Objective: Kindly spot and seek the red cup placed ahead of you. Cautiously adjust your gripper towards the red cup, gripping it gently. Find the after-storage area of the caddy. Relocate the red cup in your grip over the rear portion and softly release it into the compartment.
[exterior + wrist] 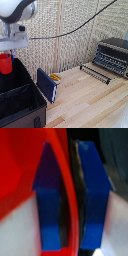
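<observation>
Pale wooden plank surface fills the lower right of the exterior frame. Large black soft-sided rectangular caddy sits at lower left, tall walls, thin inner divider visible. Dark metal toaster oven at right edge, door lowered. Flat blue box leans against the caddy's right wall; small yellow-orange packet just beside it. White blocky gripper at upper left holds the small red plastic cup above the caddy's rear portion. Wrist view: blue fingertips clamp the cup's rim, one inside, one outside.
</observation>
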Motion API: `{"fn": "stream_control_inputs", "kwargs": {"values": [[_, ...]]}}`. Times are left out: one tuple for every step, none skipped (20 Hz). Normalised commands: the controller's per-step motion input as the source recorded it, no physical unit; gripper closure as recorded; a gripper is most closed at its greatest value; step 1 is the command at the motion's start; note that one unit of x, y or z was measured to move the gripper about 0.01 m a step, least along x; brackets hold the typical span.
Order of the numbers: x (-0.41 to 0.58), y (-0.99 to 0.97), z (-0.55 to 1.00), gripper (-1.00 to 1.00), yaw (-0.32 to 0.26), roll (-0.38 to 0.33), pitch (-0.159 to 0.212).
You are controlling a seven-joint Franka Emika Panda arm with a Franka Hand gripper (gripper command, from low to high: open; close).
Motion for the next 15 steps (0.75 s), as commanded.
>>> {"fn": "stream_control_inputs", "kwargs": {"values": [[0.000, 0.33, -0.34, 1.00, 0.057, -0.221, -0.159], [0.011, 0.27, -0.23, 1.00, 0.070, -0.224, -0.166], [0.031, 0.25, -0.13, 1.00, 0.075, -0.215, -0.178], [0.031, 0.21, -0.07, 1.00, 0.094, -0.199, -0.167], [0.063, 0.17, 0.00, 1.00, 0.111, -0.197, -0.159], [0.149, 0.17, 0.00, -1.00, 0.119, -0.215, -0.118], [0.126, 0.10, 0.02, -1.00, 0.138, -0.232, -0.088], [0.151, 0.06, 0.04, -1.00, 0.145, -0.251, -0.070], [0.206, 0.00, 0.16, -1.00, 0.153, -0.274, -0.064], [0.254, 0.00, 0.22, -1.00, 0.153, -0.275, -0.068], [0.229, 0.00, 0.20, -1.00, 0.122, -0.267, -0.059], [0.240, -0.07, 0.14, -1.00, 0.022, -0.200, -0.013], [0.211, -0.21, 0.21, -1.00, -0.002, -0.122, -0.031], [0.203, -0.16, 0.15, -1.00, -0.016, -0.094, -0.040], [0.226, -0.11, 0.09, -1.00, -0.004, -0.048, -0.007]]}}
